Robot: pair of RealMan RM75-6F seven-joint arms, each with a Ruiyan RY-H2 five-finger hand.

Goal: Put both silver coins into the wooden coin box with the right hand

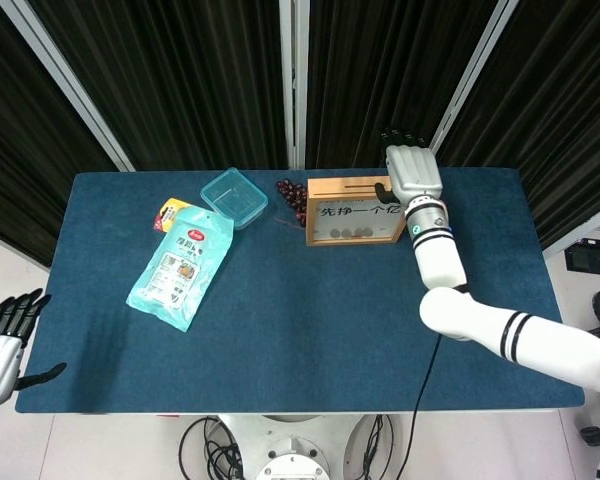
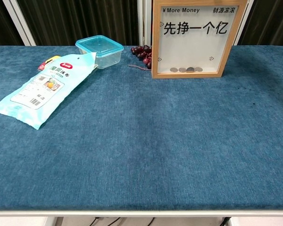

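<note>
The wooden coin box (image 1: 352,210) stands upright at the back of the table, its glass front showing in the chest view (image 2: 193,37). Several silver coins (image 2: 186,69) lie in a row along its bottom behind the glass; the head view shows them as small dots (image 1: 350,233). My right hand (image 1: 413,176) hovers by the box's top right corner, back toward the camera, fingers stretched away and apart, with nothing seen in it. The chest view does not show this hand. My left hand (image 1: 0,345) hangs off the table's near left corner, fingers spread and empty.
A bunch of dark grapes (image 1: 292,197) lies just left of the box, with a teal lidded container (image 1: 233,197) to its left. A light blue pack of cleaning cloths lies on the left half of the blue cloth (image 2: 146,141), partly over a small yellow-red packet (image 1: 166,212).
</note>
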